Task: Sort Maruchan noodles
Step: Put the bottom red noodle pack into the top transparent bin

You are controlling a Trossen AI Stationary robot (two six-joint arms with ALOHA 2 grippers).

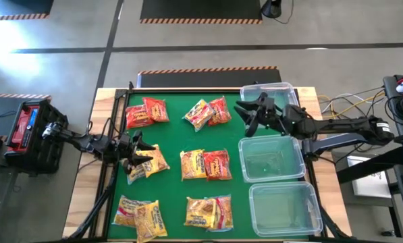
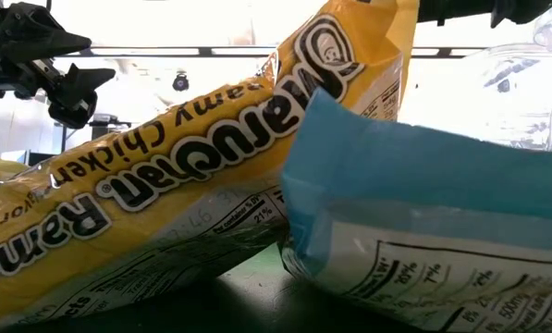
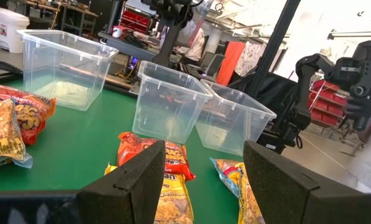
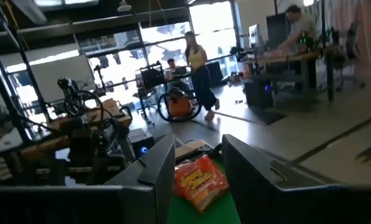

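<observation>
You have a green table mat (image 1: 174,135) with red packets (image 1: 216,164) and yellow-orange packets (image 1: 150,162) scattered on it; the near yellow packet (image 2: 165,203) has black-and-white Maruchan lettering, the packet beside it (image 2: 423,176) a light blue band over white; three clear bins (image 1: 272,158) stand on your right

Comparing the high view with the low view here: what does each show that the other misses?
Only the high view shows all three clear bins, the whole green mat, and all packet groups. Only the low view shows the label print on a yellow packet close up. Both show Maruchan packets.
</observation>
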